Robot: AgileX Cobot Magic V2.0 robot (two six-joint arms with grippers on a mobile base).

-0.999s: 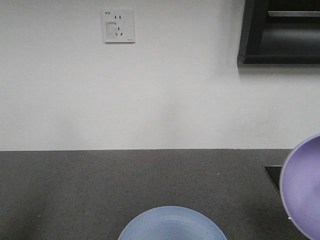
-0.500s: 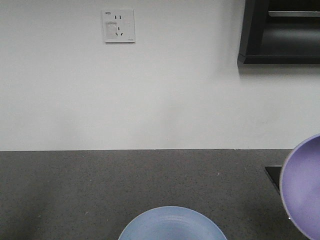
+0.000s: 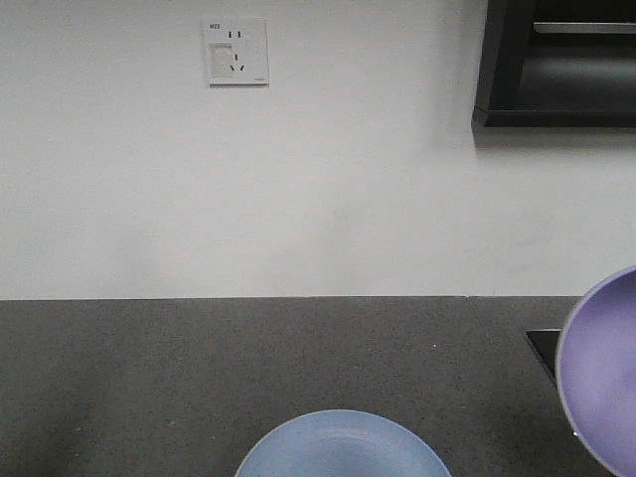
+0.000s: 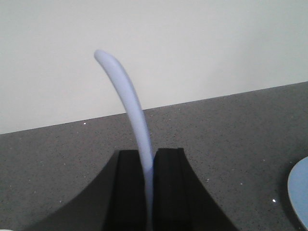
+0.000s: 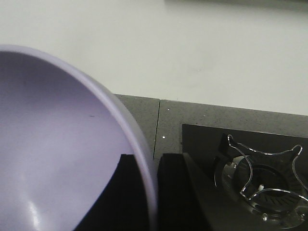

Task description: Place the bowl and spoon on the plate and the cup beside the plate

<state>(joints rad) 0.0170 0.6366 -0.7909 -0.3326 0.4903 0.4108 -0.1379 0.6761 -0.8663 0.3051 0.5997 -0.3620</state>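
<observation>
1. Left claw (image 4: 149,192) is clamped on the short pale blue-grey plastic spoon (image 4: 130,101), whose curved handle rises from between the jaws.
2. Right claw (image 5: 153,192) pinches the rim of the small lavender-purple plastic bowl (image 5: 53,144), tilted, far right.
3. Round light-blue plate (image 3: 343,447) lies on the dark speckled counter (image 3: 199,368), near centre, apart from the bowl.
4. The print on the white wall socket (image 3: 236,51) is too small to read.

Front view faces wall (image 3: 318,179) across counter (image 3: 179,368); wrist views, close behind left claw (image 4: 150,158) and right claw (image 5: 152,162), share both.
</observation>
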